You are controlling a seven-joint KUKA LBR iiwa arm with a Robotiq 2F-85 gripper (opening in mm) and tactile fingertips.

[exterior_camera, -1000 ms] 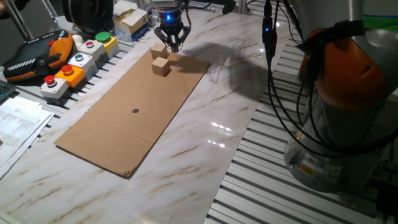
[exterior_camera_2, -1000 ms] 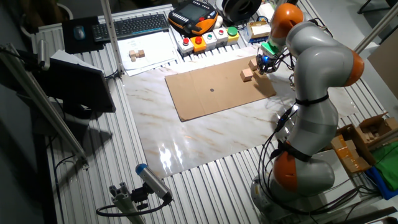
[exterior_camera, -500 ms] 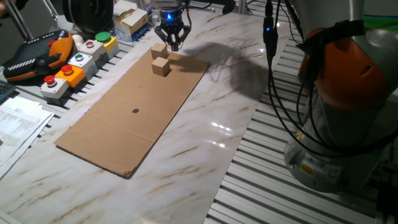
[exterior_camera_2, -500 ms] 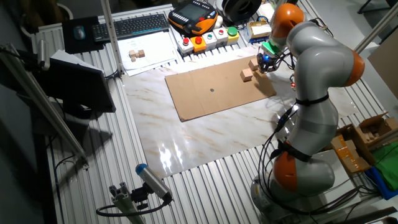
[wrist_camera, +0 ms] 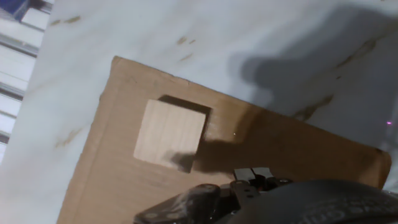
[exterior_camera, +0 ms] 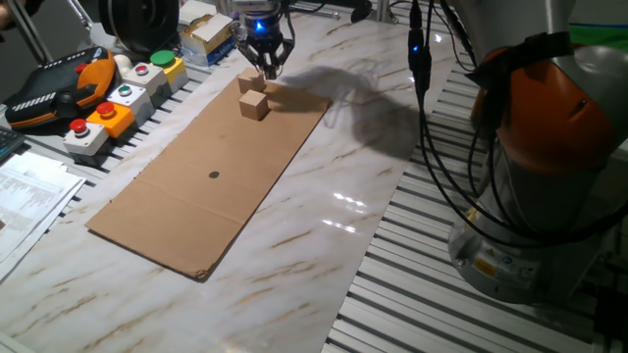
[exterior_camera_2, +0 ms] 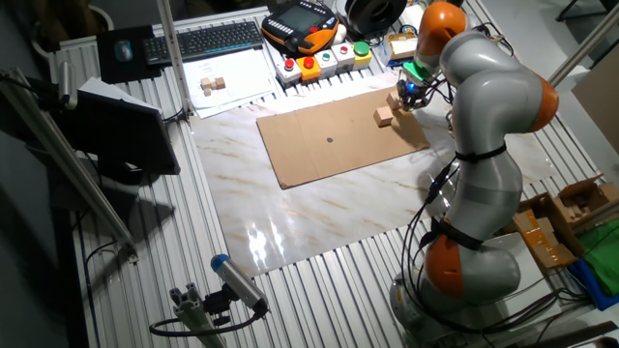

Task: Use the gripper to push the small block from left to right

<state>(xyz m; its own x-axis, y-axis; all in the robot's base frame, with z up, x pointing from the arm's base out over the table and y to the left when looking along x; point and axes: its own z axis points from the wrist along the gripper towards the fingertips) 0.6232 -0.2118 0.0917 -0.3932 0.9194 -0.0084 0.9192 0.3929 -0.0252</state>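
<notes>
Two small light wooden blocks lie at the far end of a brown cardboard sheet [exterior_camera: 211, 172]. One block [exterior_camera: 254, 104] sits nearer to me. The other block [exterior_camera: 249, 80] lies by the sheet's far corner, partly behind my gripper [exterior_camera: 265, 71]. From the other side, the gripper [exterior_camera_2: 406, 98] hangs over the sheet's far right corner, beside the blocks [exterior_camera_2: 385, 116]. Its black fingers look pressed together, with a blue light glowing above them. The hand view holds one block [wrist_camera: 169, 134] just left of the fingertips [wrist_camera: 244, 174]. I cannot tell whether they touch it.
Push-button boxes [exterior_camera: 126, 98], an orange teach pendant [exterior_camera: 59, 83] and a small carton [exterior_camera: 208, 31] line the far left edge. Papers [exterior_camera: 27, 191] lie at the left. The arm's base [exterior_camera: 549, 167] and hanging cables [exterior_camera: 432, 118] fill the right side.
My gripper has shifted slightly left and back, toward the sheet's far corner. Both blocks stay where they were.
</notes>
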